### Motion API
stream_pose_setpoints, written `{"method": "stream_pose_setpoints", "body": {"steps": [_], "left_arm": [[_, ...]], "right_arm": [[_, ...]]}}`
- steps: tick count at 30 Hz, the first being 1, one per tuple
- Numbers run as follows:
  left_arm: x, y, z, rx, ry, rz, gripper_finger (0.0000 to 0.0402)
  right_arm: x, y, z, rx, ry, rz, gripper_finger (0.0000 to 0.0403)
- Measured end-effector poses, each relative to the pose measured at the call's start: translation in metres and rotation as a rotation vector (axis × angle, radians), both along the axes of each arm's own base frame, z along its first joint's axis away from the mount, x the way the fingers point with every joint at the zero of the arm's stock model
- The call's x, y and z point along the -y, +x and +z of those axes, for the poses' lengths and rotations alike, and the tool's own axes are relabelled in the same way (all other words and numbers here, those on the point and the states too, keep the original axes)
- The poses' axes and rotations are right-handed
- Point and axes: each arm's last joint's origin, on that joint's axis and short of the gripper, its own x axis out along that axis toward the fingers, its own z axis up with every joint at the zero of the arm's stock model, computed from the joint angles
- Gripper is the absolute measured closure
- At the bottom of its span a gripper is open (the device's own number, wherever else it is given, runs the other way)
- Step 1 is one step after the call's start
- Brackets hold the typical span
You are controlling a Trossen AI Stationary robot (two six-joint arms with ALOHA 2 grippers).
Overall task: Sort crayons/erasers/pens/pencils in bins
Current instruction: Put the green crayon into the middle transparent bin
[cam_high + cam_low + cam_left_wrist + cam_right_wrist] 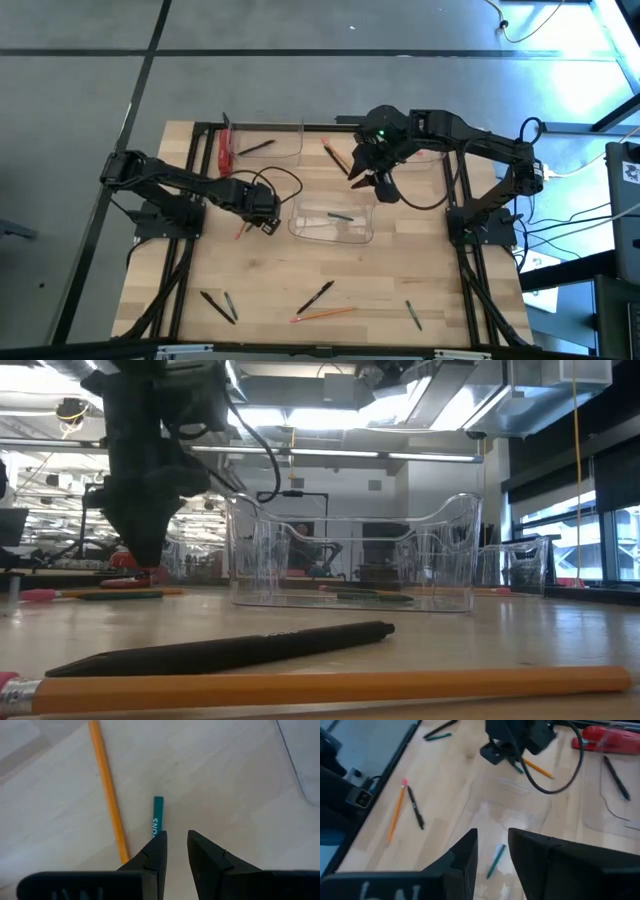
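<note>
A short green crayon [157, 816] lies on the table beside an orange pencil [107, 790]. My left gripper [175, 842] points down just over them, open by a narrow gap with nothing in it. The crayon's near end passes out of sight behind one fingertip [159, 845]. This gripper [265, 222] hangs left of the centre bin [332, 232], which holds another green crayon [340, 215]. My right gripper [372, 180] hangs high over that bin's far side, open and empty [492, 845], with the crayon in the bin [495, 860] below it.
The far-left bin [265, 143] holds a black pen [257, 147] and a red object [225, 155] lies beside the bin. An orange pencil [336, 156] lies by my right gripper. Near the front edge lie pens [316, 296] [218, 305], a pencil [322, 315] and a crayon [413, 315]. Another bin [520, 565] stands far right.
</note>
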Motion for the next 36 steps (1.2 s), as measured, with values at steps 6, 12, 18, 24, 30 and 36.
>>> {"method": "stream_pose_setpoints", "body": {"steps": [6,12,18,24,30,36], "left_arm": [[0.003,0.000,-0.004,0.017,0.044,-0.038,0.0333],[0.002,-0.008,-0.013,-0.017,0.053,-0.039,0.0333],[0.002,-0.008,-0.018,0.008,0.050,-0.031,0.0333],[0.002,-0.009,-0.022,0.016,0.049,-0.030,0.0333],[0.002,-0.010,-0.025,0.024,0.049,-0.030,0.0333],[0.001,-0.013,-0.028,0.010,0.059,-0.029,0.0333]], "right_arm": [[0.000,0.000,0.000,0.001,0.000,0.000,0.0291],[0.000,0.000,0.000,0.005,-0.001,-0.001,0.0291],[0.000,0.000,0.000,0.005,0.000,-0.002,0.0291],[0.000,0.000,0.000,0.005,0.000,-0.002,0.0291],[0.000,0.000,0.000,0.005,-0.001,-0.002,0.0291],[0.000,0.000,0.000,0.005,-0.001,-0.003,0.0291]]}}
